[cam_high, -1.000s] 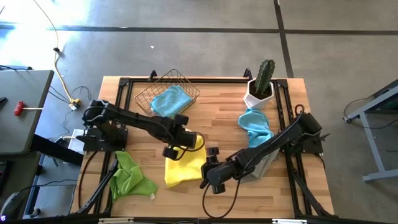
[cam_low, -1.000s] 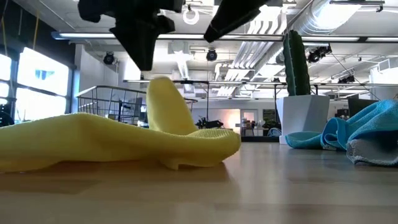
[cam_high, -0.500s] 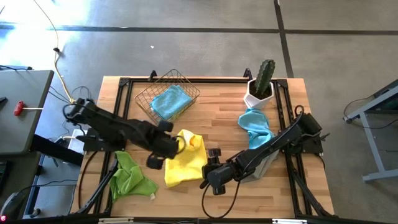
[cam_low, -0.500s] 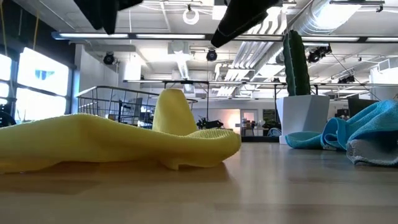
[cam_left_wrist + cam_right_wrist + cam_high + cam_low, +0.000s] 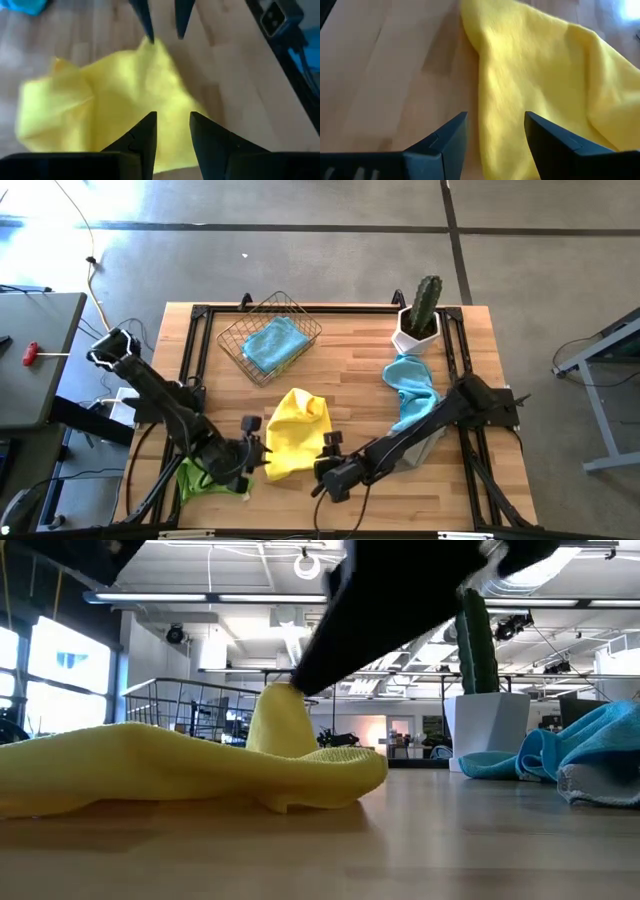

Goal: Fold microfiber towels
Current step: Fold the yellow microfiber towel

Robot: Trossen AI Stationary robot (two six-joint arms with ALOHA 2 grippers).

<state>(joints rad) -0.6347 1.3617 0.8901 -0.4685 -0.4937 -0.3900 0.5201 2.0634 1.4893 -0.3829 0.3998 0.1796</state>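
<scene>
Yellow microfiber towel point(image 5: 293, 435) lies rumpled near the table's front middle, one fold humped up at its far end. Both grippers flank its near corners: the left gripper point(image 5: 252, 452) just beside the left front corner, fingers a narrow gap apart and empty; the right gripper point(image 5: 327, 463) at the right front corner, fingers about half open and empty. Pinching each corner low against the wood, through one layer only, should let the near edge carry evenly over the hump. Farther back sit a light blue towel point(image 5: 410, 385), a wire basket point(image 5: 238, 340) and a cactus pot point(image 5: 415, 332).
</scene>
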